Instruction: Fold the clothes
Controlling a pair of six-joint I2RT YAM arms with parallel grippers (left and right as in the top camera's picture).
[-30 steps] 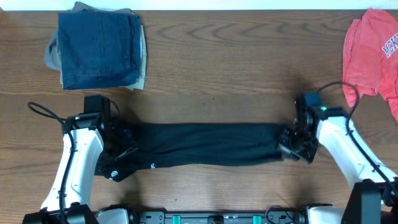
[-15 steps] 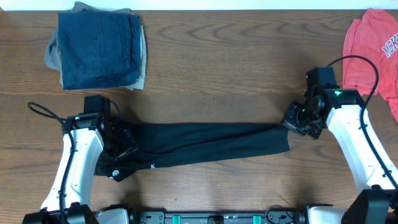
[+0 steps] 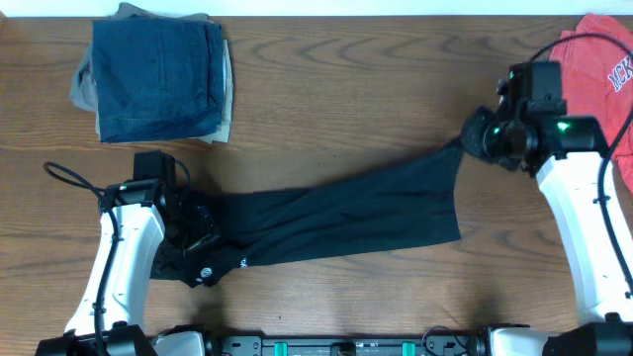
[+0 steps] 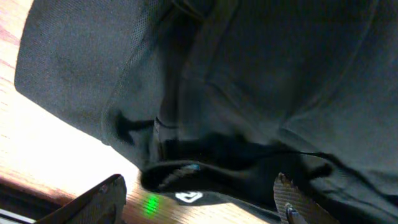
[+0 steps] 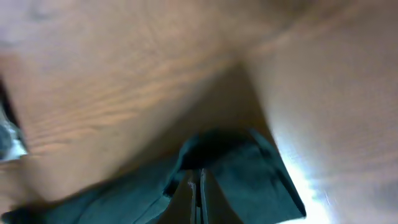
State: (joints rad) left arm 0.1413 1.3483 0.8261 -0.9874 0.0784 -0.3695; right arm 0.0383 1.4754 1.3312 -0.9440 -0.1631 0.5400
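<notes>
A long black soft fabric garment (image 3: 336,222) lies stretched across the near middle of the brown wooden table (image 3: 346,109). The right gripper (image 3: 467,143), jaws pinched shut on the garment's right corner, holds it toward the far right. The left gripper (image 3: 201,235) sits over the left end, jaws spread wide and gripping nothing.

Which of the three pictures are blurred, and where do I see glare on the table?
Overhead: sharp and evenly lit, the large black soft fabric garment crisp on the brown wooden table. Right wrist: smeared by blur, with a white glare patch on the wood at right. Left wrist: cloth very close and soft, glare at lower left.
</notes>
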